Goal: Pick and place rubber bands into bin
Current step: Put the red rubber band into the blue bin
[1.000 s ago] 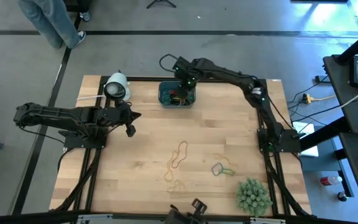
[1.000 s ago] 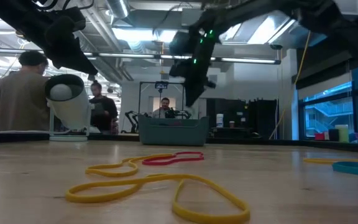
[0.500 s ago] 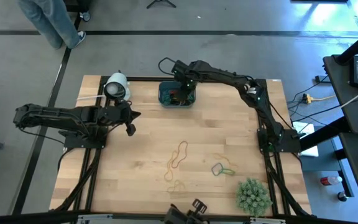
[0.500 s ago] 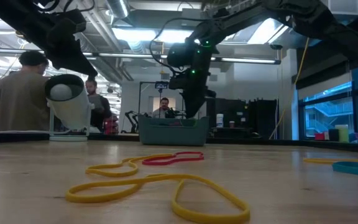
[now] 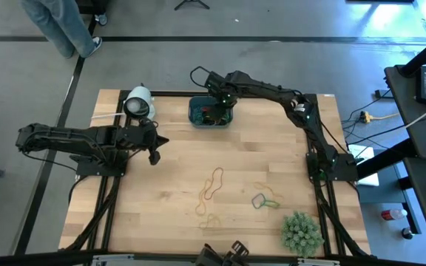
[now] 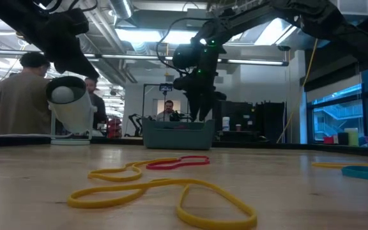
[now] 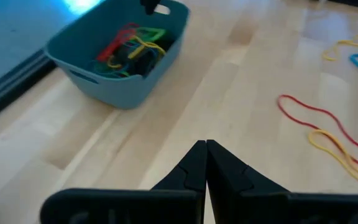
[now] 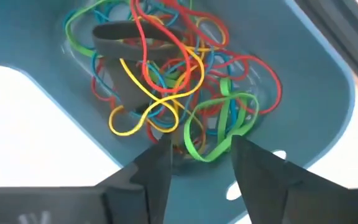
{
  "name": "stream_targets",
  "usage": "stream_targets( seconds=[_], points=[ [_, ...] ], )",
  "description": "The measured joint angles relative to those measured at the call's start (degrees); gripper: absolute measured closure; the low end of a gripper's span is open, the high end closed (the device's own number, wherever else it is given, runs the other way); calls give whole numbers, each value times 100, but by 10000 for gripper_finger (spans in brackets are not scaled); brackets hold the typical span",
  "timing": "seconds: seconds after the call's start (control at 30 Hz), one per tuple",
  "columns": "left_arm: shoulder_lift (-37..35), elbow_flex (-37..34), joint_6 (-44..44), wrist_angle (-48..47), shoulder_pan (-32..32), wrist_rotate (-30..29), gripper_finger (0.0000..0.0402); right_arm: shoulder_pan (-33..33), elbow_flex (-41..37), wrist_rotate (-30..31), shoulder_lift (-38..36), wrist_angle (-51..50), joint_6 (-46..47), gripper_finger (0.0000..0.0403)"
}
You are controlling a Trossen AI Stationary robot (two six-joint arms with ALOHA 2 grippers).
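Note:
The teal bin (image 5: pixel 210 117) stands at the table's far edge, filled with a tangle of red, yellow, green, blue and dark rubber bands (image 8: pixel 166 81). My right gripper (image 8: pixel 201 146) hangs open just above them, fingers pointing down into the bin (image 6: pixel 177 134); a green band (image 8: pixel 219 127) lies below the gap. More rubber bands lie flat on the table's middle: a red-and-orange one (image 5: pixel 213 182), a yellow one (image 5: pixel 210 220), a green and blue pair (image 5: pixel 263 201). My left gripper (image 5: pixel 156 148) waits shut at the left, clear of the table (image 7: pixel 206 144).
A white cylindrical object (image 5: pixel 139 102) stands at the far left corner beside my left arm. A bushy green plant (image 5: pixel 302 233) sits at the near right. People stand beyond the table's far side (image 6: pixel 21 96).
My right gripper has sunk a little toward the bin and opened its fingers over the bands inside. My left arm has kept still.

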Motion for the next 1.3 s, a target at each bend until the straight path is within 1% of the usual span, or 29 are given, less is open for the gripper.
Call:
stream_targets(
  seconds=[0.07,0.17,0.23,0.3,0.4,0.57,0.6,0.63,0.77,0.83,0.93,1.03,1.13,1.23,1.3],
  points=[
    [0,0,0,-11,-2,155,396,2,0,-72,-1,0,108,235],
    [0,0,-4,-23,-2,267,396,27,-2,-448,-114,45,-142,242],
    [0,0,-3,-41,-9,283,396,41,-2,-520,-248,96,-282,253],
    [1,0,64,-48,-13,356,396,50,-2,-525,-383,92,-220,269],
    [0,0,315,-50,-13,512,396,97,-2,-543,-634,90,-81,304],
    [0,0,686,-72,-13,594,399,358,-2,-548,-1152,-180,-210,383],
    [0,0,738,-72,-13,636,398,423,-2,-546,-1259,-279,-211,392],
    [0,0,795,-72,-13,725,398,494,-2,-559,-1364,-377,-211,395],
    [2,4,811,-74,-14,1028,400,846,-2,-481,-1700,-515,-449,386],
    [73,61,672,-83,-71,1081,399,1058,-2,-479,-1797,-530,-644,388],
    [297,232,476,-65,-324,1047,400,1358,-2,-506,-1857,-582,-802,398],
    [726,454,340,-71,-680,752,400,1634,-69,-489,-1897,-601,-937,397],
    [1235,709,71,-65,-1045,354,400,1934,-406,-469,-1946,-559,-991,394],
    [1779,989,-401,-72,-1368,-48,400,2232,-1107,-490,-2134,-287,-948,399],
    [2172,1257,-689,-69,-1566,-143,399,2431,-1750,-495,-2377,53,-840,399]
  ],
)
